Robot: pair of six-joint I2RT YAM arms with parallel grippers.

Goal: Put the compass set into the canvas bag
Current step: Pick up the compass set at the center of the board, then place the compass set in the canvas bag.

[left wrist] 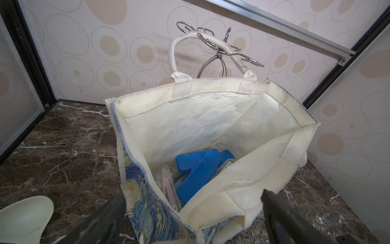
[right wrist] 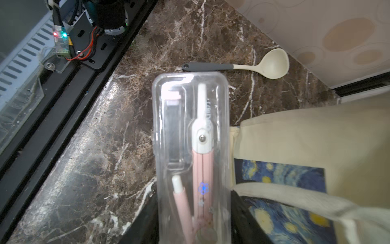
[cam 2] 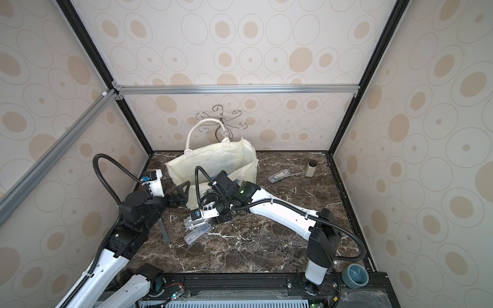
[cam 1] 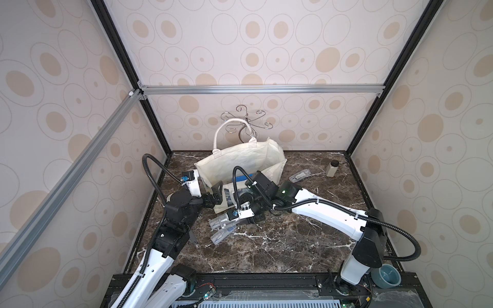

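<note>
Left gripper (cam 1: 215, 196) spread wide, astride the near rim of the canvas bag (cam 1: 240, 160), holding nothing. Bag upright, mouth open. Compass set (right wrist: 191, 137), a clear case with pink compass, clamped in right gripper (right wrist: 195, 221) just outside the bag, apparently lifted off the table (cam 1: 293, 240).

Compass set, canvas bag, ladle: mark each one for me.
compass set (right wrist: 190, 137), right wrist view, on the clear case lid.
canvas bag (left wrist: 190, 126), left wrist view, on the inner back wall.
ladle (right wrist: 223, 67), right wrist view, on the grey handle.
</note>
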